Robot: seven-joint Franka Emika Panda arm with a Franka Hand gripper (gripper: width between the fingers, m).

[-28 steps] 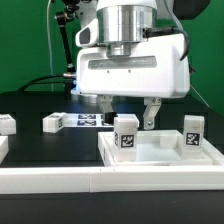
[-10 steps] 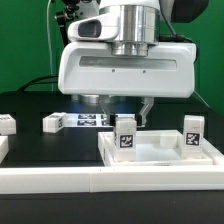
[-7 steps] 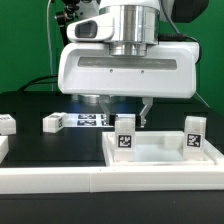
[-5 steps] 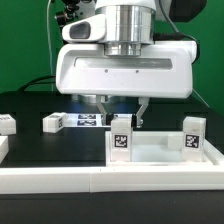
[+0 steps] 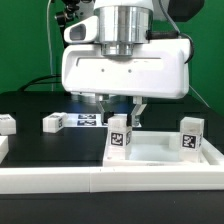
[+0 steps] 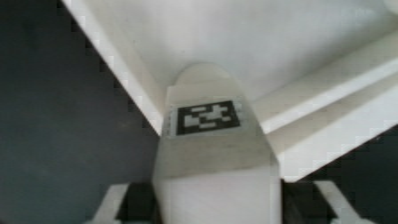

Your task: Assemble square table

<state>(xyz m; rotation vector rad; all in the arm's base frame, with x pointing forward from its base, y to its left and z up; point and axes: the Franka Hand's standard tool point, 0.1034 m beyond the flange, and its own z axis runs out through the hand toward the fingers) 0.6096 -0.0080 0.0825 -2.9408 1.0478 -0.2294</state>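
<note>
The white square table top (image 5: 165, 160) lies at the exterior view's right, and the wrist view shows its rim (image 6: 267, 40) too. A tagged white leg (image 5: 120, 138) stands upright at its near left corner. My gripper (image 5: 121, 118) hangs straight above this leg with a finger on each side of its upper end. In the wrist view the leg (image 6: 214, 130) fills the space between the fingers of the gripper (image 6: 217, 205), with a thin dark gap on each side, so the jaws look slightly open. A second leg (image 5: 187, 138) stands at the top's right corner.
Two loose white legs (image 5: 53, 122) (image 5: 6, 124) lie on the black table at the exterior view's left. The marker board (image 5: 88, 120) lies flat behind the gripper. A long white rail (image 5: 110, 185) runs along the front edge.
The gripper stayed over the corner leg. Leg and table top then shifted a little, the leg toward the exterior view's left. The fingers have moved closer together.
</note>
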